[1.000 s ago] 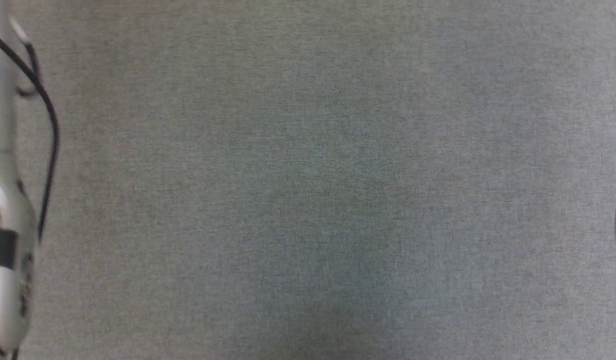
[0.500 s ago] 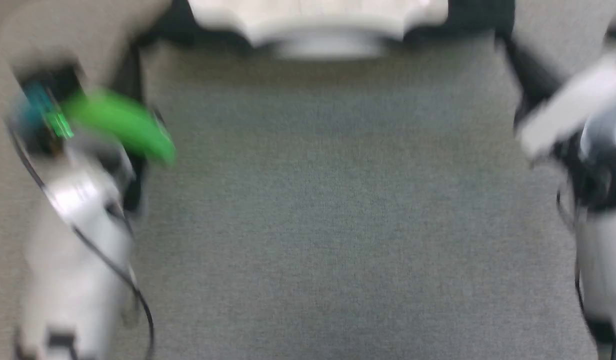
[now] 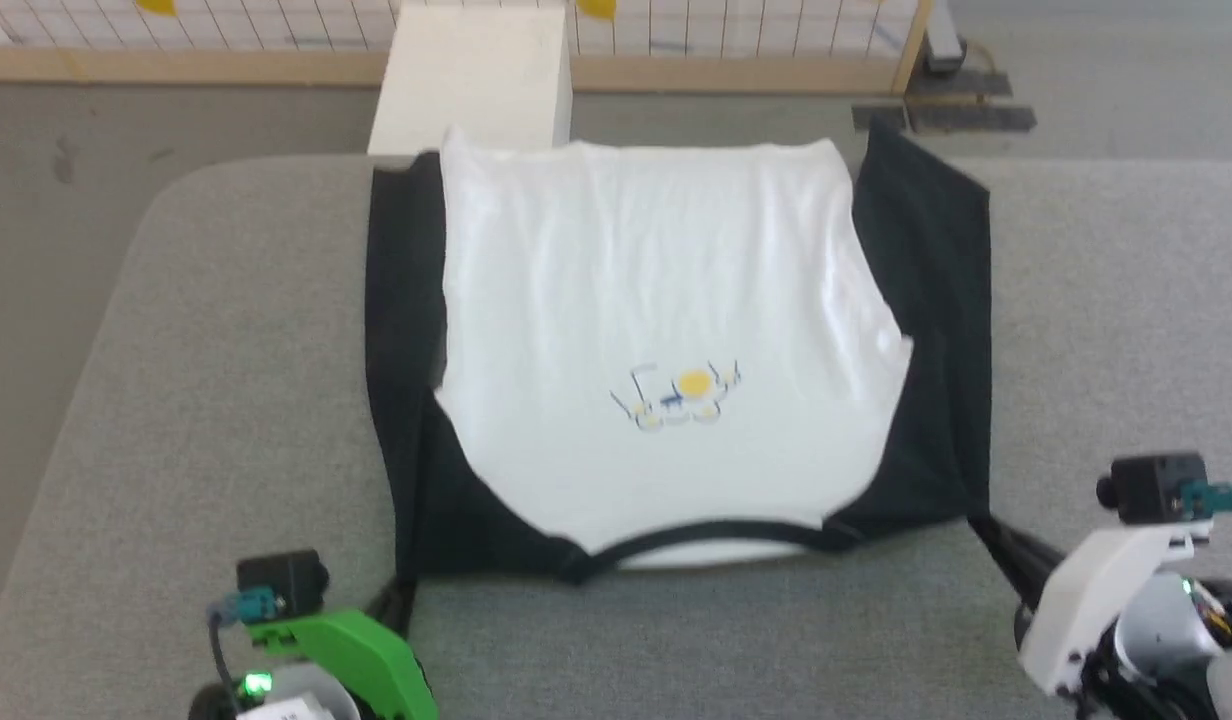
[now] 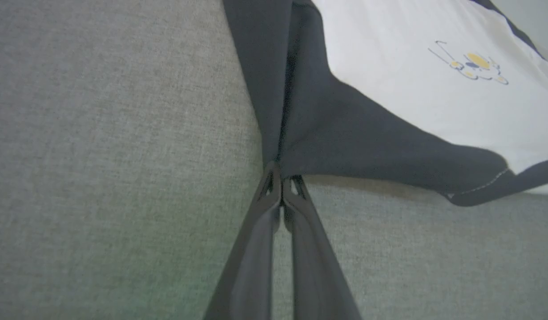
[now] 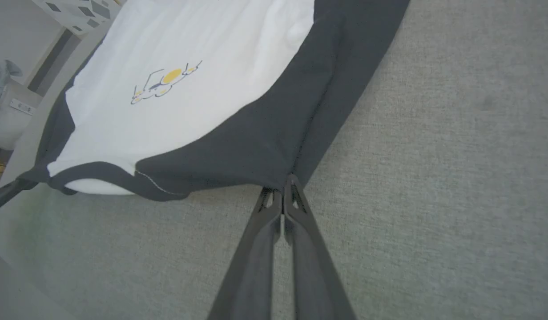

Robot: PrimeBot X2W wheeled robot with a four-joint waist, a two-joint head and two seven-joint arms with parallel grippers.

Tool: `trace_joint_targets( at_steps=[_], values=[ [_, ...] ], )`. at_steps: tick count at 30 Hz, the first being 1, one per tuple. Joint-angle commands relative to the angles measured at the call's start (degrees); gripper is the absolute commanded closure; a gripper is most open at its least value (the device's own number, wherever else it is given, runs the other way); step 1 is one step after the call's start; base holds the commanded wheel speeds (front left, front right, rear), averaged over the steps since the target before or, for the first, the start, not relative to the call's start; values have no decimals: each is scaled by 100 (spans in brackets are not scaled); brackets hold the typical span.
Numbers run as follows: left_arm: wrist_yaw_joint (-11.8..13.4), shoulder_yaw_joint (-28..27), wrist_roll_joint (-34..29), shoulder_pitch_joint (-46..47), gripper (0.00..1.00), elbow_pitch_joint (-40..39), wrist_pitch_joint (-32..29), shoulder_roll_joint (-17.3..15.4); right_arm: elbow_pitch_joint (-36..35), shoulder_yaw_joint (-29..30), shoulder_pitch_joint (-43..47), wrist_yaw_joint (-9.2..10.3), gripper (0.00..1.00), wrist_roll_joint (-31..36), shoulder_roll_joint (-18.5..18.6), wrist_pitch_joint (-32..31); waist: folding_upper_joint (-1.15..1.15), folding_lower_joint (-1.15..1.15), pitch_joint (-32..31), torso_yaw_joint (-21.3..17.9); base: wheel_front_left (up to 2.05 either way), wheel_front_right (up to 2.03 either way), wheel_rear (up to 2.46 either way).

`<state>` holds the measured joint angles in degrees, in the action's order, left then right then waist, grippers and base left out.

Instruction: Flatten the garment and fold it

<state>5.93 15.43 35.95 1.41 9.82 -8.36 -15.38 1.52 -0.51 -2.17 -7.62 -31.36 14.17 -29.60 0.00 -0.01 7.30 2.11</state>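
The T-shirt (image 3: 656,300) lies spread flat on the grey padded table (image 3: 176,350), collar end towards the robot, with a white box (image 3: 471,80) beyond its far edge. The left gripper (image 4: 281,178) is pinched tight on the shirt's near left black corner. The right gripper (image 5: 286,189) is pinched just as tight on the near right one.

Grey fabric surface (image 3: 176,400); garment (image 3: 666,300) spread across it.

Garment (image 3: 656,300) on table (image 3: 226,380); box (image 3: 471,80) behind far edge.
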Motion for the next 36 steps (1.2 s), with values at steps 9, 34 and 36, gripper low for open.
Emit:
trace_joint_targets(
  at_steps=[9,34,36],
  values=[
    [443,311,-2,-907,100,-365,-1183,-445,-599,156,1029,13,100,305,134,-1207,0,1,-496,9,0,0,0],
    [1047,-326,312,-1189,0,-1275,-1747,-994,-954,550,1027,13,0,335,-58,-1324,0,1,-416,-115,0,0,0],
    [1192,-454,308,-1264,0,-1607,-1840,-1109,-1062,823,859,13,0,333,-134,-1270,0,1,-373,-142,0,0,0]
  ],
)
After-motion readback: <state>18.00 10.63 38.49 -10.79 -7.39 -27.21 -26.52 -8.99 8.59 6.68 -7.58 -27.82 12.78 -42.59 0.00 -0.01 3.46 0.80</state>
